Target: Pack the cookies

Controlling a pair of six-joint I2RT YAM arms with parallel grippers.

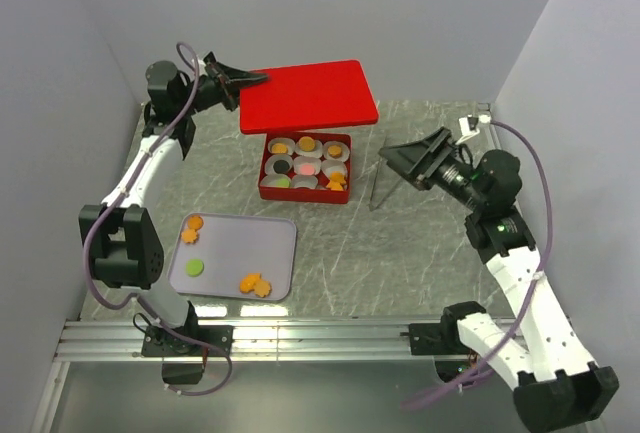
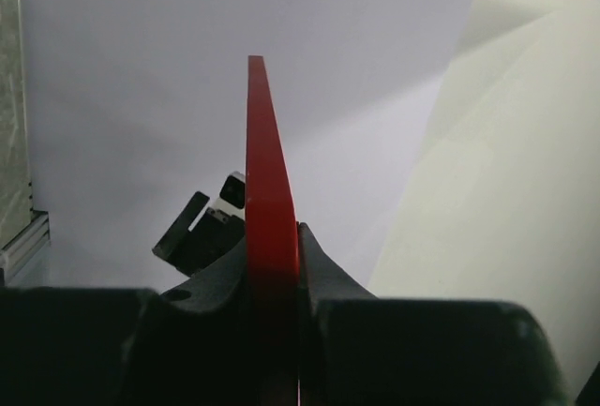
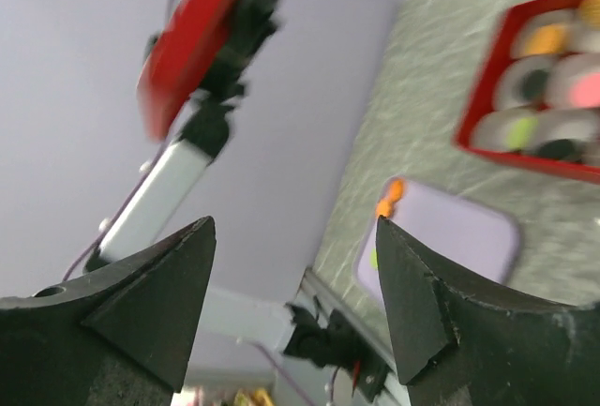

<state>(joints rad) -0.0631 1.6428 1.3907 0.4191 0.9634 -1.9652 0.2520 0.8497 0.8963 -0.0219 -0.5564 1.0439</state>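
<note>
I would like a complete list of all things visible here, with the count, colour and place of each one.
lid: one, red, in the air above the box's far side
box: one, red, open, table centre
paper cups: nine, white, inside the box
cookies in the box: several; orange, black, pink, green
tray: one, lilac, near-left of the box
cookies on the tray: five; four orange, one green
metal tool: one, grey, right of the box
table: one, grey marbled
left hand: shut on the lid's edge
right hand: open, empty

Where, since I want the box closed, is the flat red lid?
In the top view, the flat red lid is held aloft at back centre-left by the left gripper, just beyond the open red box.
</note>
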